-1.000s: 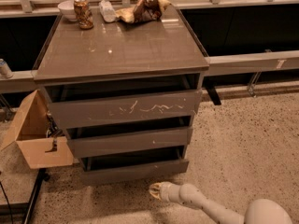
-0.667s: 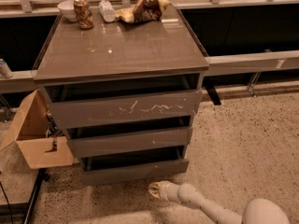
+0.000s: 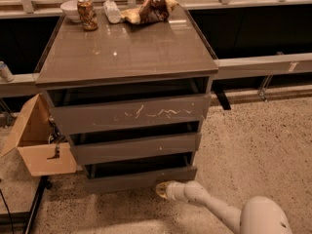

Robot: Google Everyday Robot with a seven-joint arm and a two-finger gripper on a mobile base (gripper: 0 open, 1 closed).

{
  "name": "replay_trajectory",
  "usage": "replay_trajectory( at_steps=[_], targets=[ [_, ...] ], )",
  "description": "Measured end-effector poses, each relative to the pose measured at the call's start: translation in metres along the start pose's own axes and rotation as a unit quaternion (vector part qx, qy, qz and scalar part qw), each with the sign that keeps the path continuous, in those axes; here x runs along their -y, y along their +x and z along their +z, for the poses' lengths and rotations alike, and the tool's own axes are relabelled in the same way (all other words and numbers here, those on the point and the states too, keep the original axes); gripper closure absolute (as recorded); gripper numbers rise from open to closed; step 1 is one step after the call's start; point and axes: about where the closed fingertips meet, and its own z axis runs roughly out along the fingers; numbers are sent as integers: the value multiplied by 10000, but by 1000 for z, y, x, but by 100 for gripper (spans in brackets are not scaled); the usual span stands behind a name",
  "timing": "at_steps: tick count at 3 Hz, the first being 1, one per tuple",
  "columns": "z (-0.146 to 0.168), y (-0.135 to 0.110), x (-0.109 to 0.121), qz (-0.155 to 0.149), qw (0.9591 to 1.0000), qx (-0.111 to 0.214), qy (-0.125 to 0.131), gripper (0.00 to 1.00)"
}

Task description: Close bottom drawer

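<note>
— Where is your gripper?
— My gripper [image 3: 163, 190] hangs low near the floor, just in front of the bottom drawer [image 3: 141, 178]. I cannot tell whether it is open or closed.
— And the drawer?
— It is the lowest one in the cabinet [image 3: 126, 57], pulled out slightly, with a dark gap above its front.

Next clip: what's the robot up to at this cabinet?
The robot's arm reaches in low from the right, with its gripper at the front of the bottom drawer, right by its lower edge. Contact cannot be confirmed. That drawer sticks out a little, not yet closed, and the scratched drawer and the middle drawer above it are ajar too. A cardboard box sits to the cabinet's left.
</note>
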Motion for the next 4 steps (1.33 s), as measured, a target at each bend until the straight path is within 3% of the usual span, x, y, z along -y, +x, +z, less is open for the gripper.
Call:
replay_trajectory(
  at_steps=[2, 4],
  targets=[
    [-4, 10, 36, 3, 10000, -56, -34, 100],
    [-5, 13, 56, -29, 9997, 6, 256, 100]
  ],
)
